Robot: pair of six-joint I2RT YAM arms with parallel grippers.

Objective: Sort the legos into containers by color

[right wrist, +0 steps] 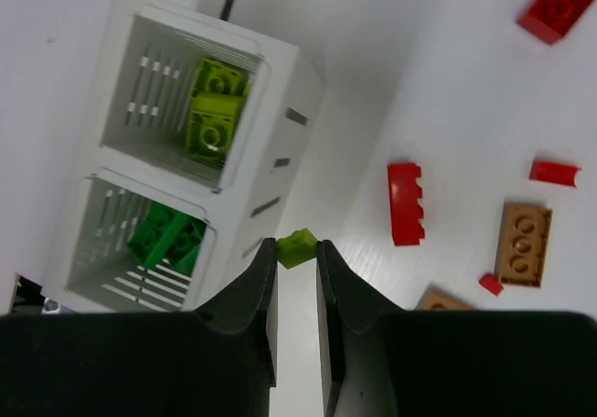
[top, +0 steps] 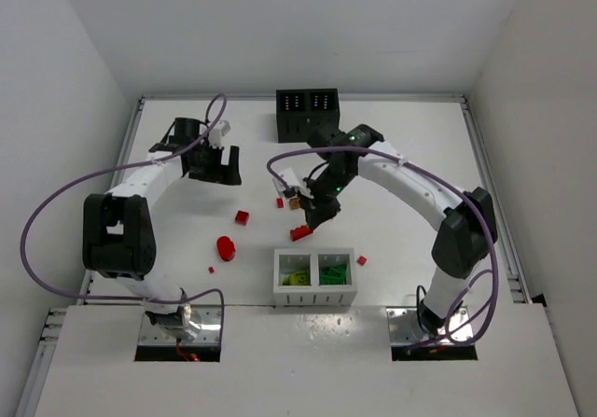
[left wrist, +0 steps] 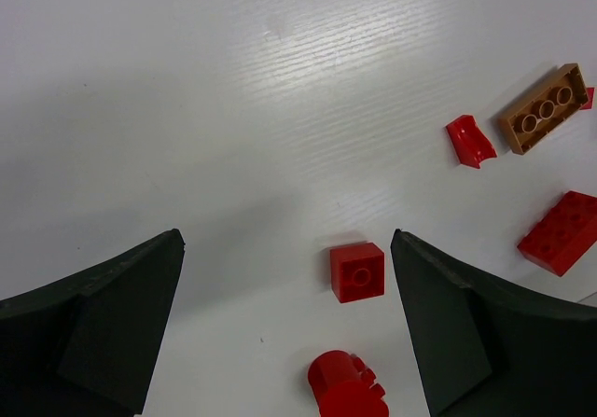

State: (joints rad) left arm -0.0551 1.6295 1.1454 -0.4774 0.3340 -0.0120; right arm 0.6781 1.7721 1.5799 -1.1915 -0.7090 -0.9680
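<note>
Right now your right gripper (right wrist: 296, 257) is pinched shut on a small lime brick (right wrist: 300, 245). It is held just beside the white container (right wrist: 266, 128) at the desk's front edge, likely bound for its lime compartment. Your left gripper (left wrist: 287, 240) hangs wide open over a red brick (left wrist: 356, 271), apparently ready to descend.

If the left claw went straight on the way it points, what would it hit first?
Probably the bare white table, since the open left claw points down at it. The red square brick lies just off that line, though depth is unclear.
</note>
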